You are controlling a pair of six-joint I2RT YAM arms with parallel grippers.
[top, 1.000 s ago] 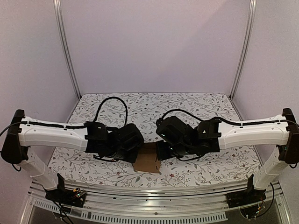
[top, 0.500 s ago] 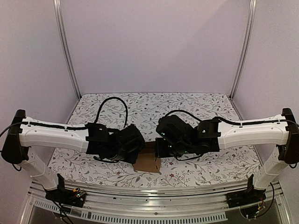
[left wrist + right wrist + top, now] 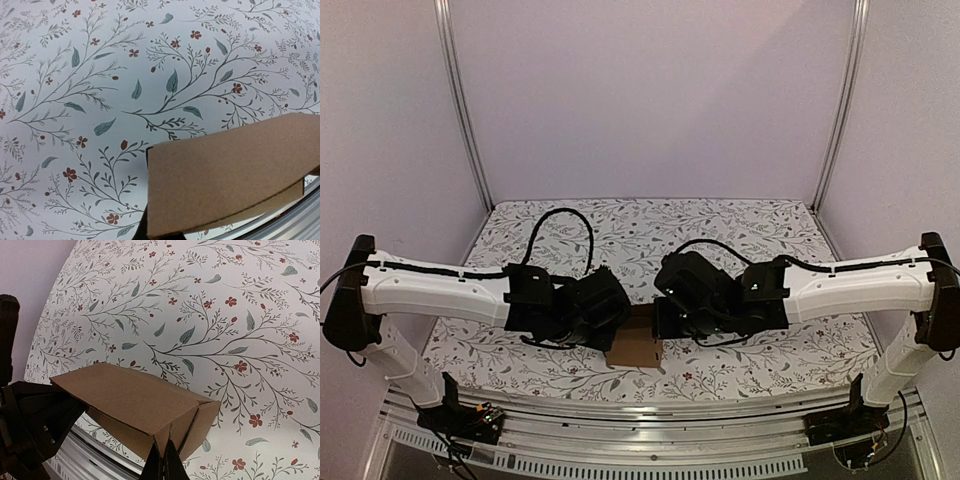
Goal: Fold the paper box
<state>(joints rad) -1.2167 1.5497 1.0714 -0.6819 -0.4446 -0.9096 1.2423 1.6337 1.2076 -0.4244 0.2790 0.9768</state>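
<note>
The paper box (image 3: 635, 345) is a brown cardboard piece, partly folded, held between my two grippers over the near middle of the table. My left gripper (image 3: 608, 318) is at its left end. In the left wrist view a flat brown panel (image 3: 230, 175) covers the fingers, with only a dark sliver showing under its lower left corner. My right gripper (image 3: 164, 460) is shut on a thin flap at the box's right end (image 3: 135, 400), with its fingers pressed together. It appears in the top view (image 3: 662, 320) just right of the box. The left gripper's black body (image 3: 35, 415) touches the box's left end.
The table has a floral cloth (image 3: 620, 235). An aluminium rail (image 3: 640, 405) runs along the near edge, right below the box, and also shows in the right wrist view (image 3: 100, 455). Enclosure walls and posts (image 3: 460, 100) stand at the left, right and back.
My right gripper has shifted slightly left and closer to the box. The left arm and the box have barely moved.
</note>
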